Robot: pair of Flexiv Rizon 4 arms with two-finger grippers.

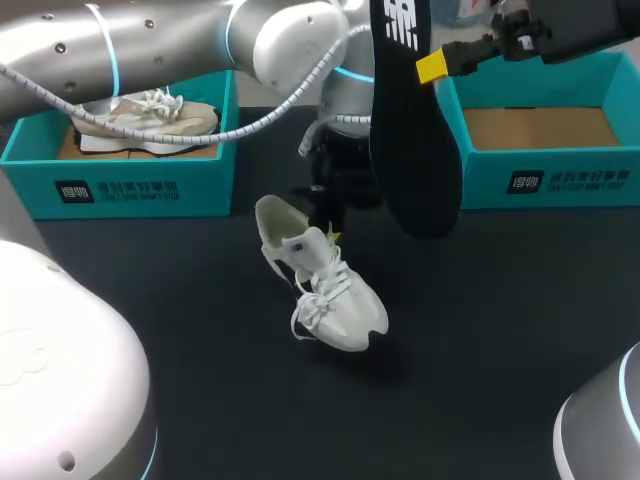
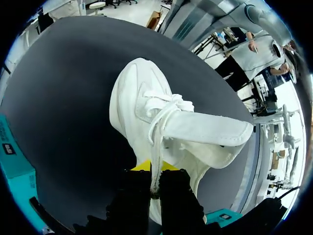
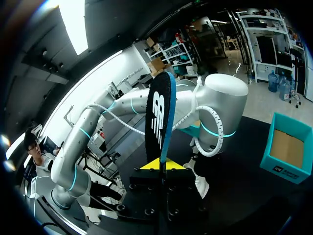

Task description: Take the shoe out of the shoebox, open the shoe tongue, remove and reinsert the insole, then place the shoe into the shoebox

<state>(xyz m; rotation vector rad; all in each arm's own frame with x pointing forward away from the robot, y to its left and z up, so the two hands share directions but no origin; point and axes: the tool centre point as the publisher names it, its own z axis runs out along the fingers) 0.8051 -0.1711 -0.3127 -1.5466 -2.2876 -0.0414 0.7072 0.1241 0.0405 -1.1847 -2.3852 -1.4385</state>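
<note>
A white laced shoe (image 1: 320, 290) is held above the black table, toe toward the front. My left gripper (image 1: 330, 225) is shut on the shoe's collar (image 2: 155, 181); the tongue (image 2: 215, 129) is folded out ahead of the fingers. A black insole (image 1: 408, 120) hangs high above the table, held by my right gripper (image 1: 435, 66), which is shut on its edge. In the right wrist view the insole (image 3: 159, 122) stands upright from the gripper (image 3: 162, 166). The empty teal shoebox (image 1: 545, 130) sits at the back right.
A second teal box (image 1: 130, 150) at the back left holds a beige shoe (image 1: 145, 115). My left arm (image 1: 150, 50) stretches across the back of the table. Open black tabletop lies in front of the white shoe.
</note>
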